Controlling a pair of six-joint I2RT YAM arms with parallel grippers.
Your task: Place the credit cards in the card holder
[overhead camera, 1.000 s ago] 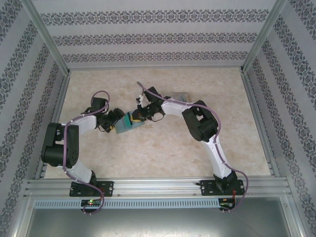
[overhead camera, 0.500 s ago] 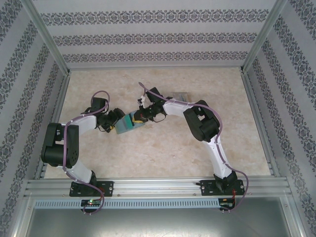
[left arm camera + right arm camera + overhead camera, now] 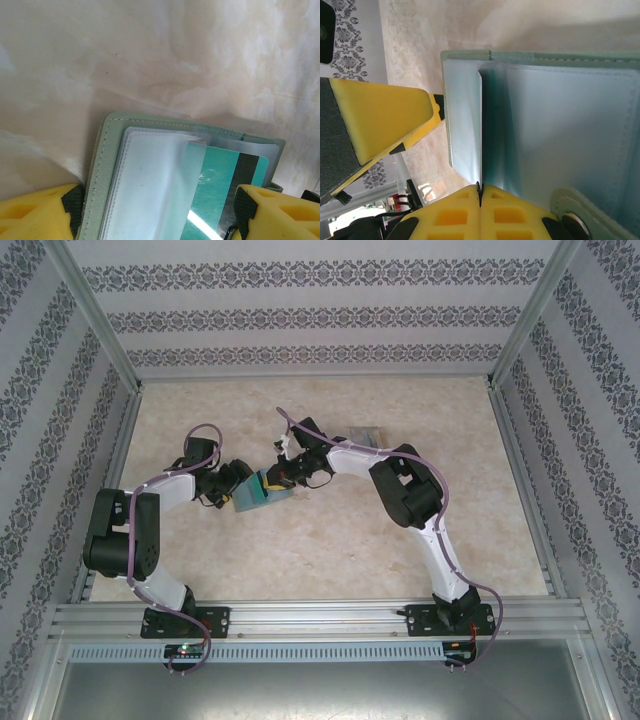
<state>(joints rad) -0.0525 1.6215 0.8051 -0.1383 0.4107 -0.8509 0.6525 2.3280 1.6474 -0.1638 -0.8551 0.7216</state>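
— Where is the card holder [image 3: 255,502] right now?

— Between your two grippers, low over the table [image 3: 330,560]. I can't tell if it rests there. It lies open with its clear sleeves [image 3: 150,185] facing up. A teal card [image 3: 220,175] sits in it, its left part under a sleeve and its dark stripe toward the holder's right edge.

— And my left gripper [image 3: 155,192]?

— Its fingers stand wide, one against each side edge of the holder, clamping it across its width.

— My right gripper [image 3: 480,192]?

— It is pinched tight on a thin sheet [image 3: 480,125] that stands edge-on over the sleeves. You can't tell from this angle whether that sheet is the card or a clear leaf. The holder's tab clasp [image 3: 572,212] is just beside those fingers.

— What has changed?

— Very little. Half a second ago the elbow of your right arm [image 3: 405,490] sat a touch farther from the holder. It has swung back to where it was a second ago. The holder and your left arm [image 3: 170,485] look unmoved.

— Anything else near the holder?

— A clear box [image 3: 366,433] lies beyond the holder, behind the right arm and well apart from it.
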